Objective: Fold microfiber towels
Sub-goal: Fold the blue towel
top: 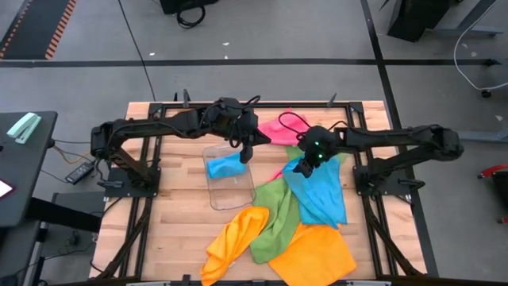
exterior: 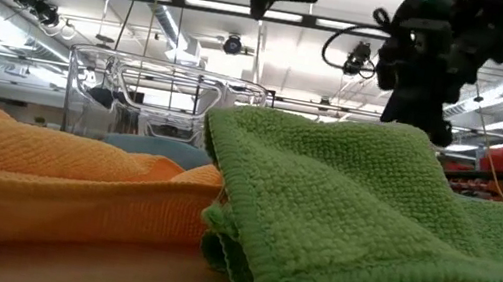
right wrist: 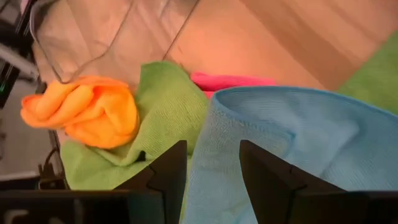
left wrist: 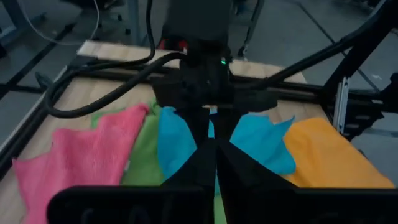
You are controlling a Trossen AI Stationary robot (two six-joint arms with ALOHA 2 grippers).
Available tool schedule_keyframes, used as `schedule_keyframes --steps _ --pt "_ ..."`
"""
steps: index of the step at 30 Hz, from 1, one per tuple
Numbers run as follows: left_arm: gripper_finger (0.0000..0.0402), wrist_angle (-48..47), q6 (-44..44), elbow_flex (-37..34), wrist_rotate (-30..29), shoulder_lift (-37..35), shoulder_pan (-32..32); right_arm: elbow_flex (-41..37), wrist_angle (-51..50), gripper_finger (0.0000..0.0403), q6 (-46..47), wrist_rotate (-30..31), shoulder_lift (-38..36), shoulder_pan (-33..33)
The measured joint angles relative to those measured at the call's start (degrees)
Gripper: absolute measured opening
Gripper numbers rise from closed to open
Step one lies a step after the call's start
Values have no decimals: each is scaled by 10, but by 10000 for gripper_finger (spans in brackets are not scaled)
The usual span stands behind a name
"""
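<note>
Step in hand looks like picking the next cloth from the pile: right gripper (top: 302,165) sits low over the sky-blue towel (top: 321,195), at its upper corner, near the middle of the surface (top: 171,230). In the right wrist view its fingers (right wrist: 163,175) stand apart w/ the blue cloth's folded edge between them; they're not closed on it yet, so no grip as far as I can judge.

Left gripper (top: 246,151) hangs above the clear plastic tray (top: 230,191), near its far edge, fingers (left wrist: 199,163) pressed together & holding nothing. A folded blue towel (top: 225,166) already lies inside the tray, so at least one cloth looks done.

Rest of the pile is still loose:
- pink towel (top: 282,127) at the far side, between the two arms
- green towel (top: 274,218) crumpled beside the blue one, overlapping it
- orange towel (top: 236,238) bunched at the near edge
- second orange towel (top: 313,254) lying flatter, next to it

Next move, prob.: right fingers need to close on the blue corner, then lift & drag it clear of the green one so it can be spread flat. Left arm would have to come over for the opposite corner; a one-sided pull likely just bunches the cloth.
</note>
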Motion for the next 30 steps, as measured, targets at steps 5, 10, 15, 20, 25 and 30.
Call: schedule_keyframes --steps 5,10,15,20,25,30 --pt "30 -26 -1 0 0 -4 1 0 18 157 -64 -56 53 -35" --pt "18 -45 -2 0 0 -3 1 19 20 157 -117 -89 94 -68" --pt "11 -51 -1 0 0 -3 1 51 20 157 -161 -118 142 -86" --pt "20 -52 -1 0 0 -3 1 69 20 157 -191 -163 189 -92" --pt "28 -62 -1 0 0 -3 1 69 5 157 -208 -202 202 -91" --pt "18 -78 -1 0 0 -3 1 68 -29 157 -217 -219 179 -91"
